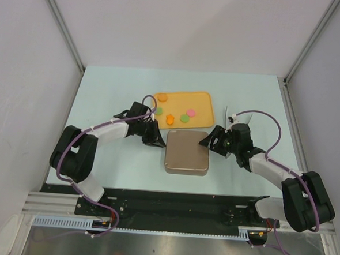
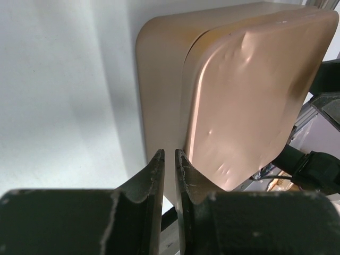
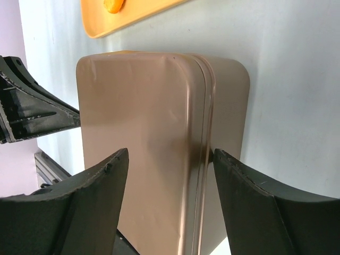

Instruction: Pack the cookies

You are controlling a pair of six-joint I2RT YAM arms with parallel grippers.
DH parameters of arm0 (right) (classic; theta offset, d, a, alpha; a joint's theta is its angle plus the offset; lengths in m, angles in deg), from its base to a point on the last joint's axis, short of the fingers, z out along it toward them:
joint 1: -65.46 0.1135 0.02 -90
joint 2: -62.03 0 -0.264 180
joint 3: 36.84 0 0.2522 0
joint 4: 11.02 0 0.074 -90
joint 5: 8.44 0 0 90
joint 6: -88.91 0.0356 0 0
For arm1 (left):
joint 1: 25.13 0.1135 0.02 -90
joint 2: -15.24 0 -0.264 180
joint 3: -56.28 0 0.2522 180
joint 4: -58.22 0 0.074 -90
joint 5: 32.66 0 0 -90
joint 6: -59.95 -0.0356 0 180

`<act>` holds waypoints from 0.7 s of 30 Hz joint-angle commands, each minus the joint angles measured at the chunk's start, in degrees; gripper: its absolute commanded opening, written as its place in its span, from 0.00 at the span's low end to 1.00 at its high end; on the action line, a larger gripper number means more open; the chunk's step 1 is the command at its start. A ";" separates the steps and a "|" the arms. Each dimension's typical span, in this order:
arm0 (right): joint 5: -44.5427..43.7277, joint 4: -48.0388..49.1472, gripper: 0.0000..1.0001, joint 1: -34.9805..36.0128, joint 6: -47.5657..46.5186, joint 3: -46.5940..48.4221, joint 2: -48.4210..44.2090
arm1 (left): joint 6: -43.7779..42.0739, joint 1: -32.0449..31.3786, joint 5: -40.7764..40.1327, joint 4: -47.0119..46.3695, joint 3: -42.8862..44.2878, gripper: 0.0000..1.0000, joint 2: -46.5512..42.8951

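Desk (image 1: 102,100): pale surface carrying the tray, the tin and both arms
Tray (image 1: 201,103): shallow orange rectangle with rounded corners, at the back of the desk, just behind the tin; five cookies lie in it, all in its left and middle parts
Tin (image 1: 186,151): golden-brown metal box, square with rounded corners, lid on and faintly dented on top; its inside is hidden
Left pincer (image 2: 169,158): at the tin's left back corner, fingers nearly pressed together with only a thin slit between them, nothing in the slit
Right pincer (image 3: 170,154): at the tin's right back corner, fingers spread wide, the lid's rim showing between them; cannot tell whether either finger touches the tin
Cookies: all on the tray, flat, none in a pincer
Orange disc (image 1: 162,96): back left corner of the tray
Orange flower shape (image 1: 170,118): by the front rim
Green disc (image 1: 158,110): by the left rim
Second green disc (image 1: 184,118): near the middle
Pink disc (image 1: 190,112): just beside the second green disc
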State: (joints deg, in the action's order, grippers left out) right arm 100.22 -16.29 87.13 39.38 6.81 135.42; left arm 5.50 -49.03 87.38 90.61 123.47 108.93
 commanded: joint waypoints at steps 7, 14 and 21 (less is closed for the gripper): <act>1.91 2.32 0.70 1.36 0.40 -0.09 1.23 | 1.72 -2.12 3.09 -2.46 4.14 0.18 -1.05; 2.00 1.44 0.70 0.92 -0.04 -0.01 0.27 | 0.13 0.25 1.25 0.18 4.23 0.18 -2.63; 1.91 1.09 0.71 0.57 -0.21 -0.09 0.09 | 0.04 3.33 1.60 -1.49 0.54 0.18 -5.97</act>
State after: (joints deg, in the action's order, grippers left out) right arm 100.50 -16.21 87.41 39.31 6.81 136.07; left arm 5.87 -47.12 87.69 91.16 125.46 106.94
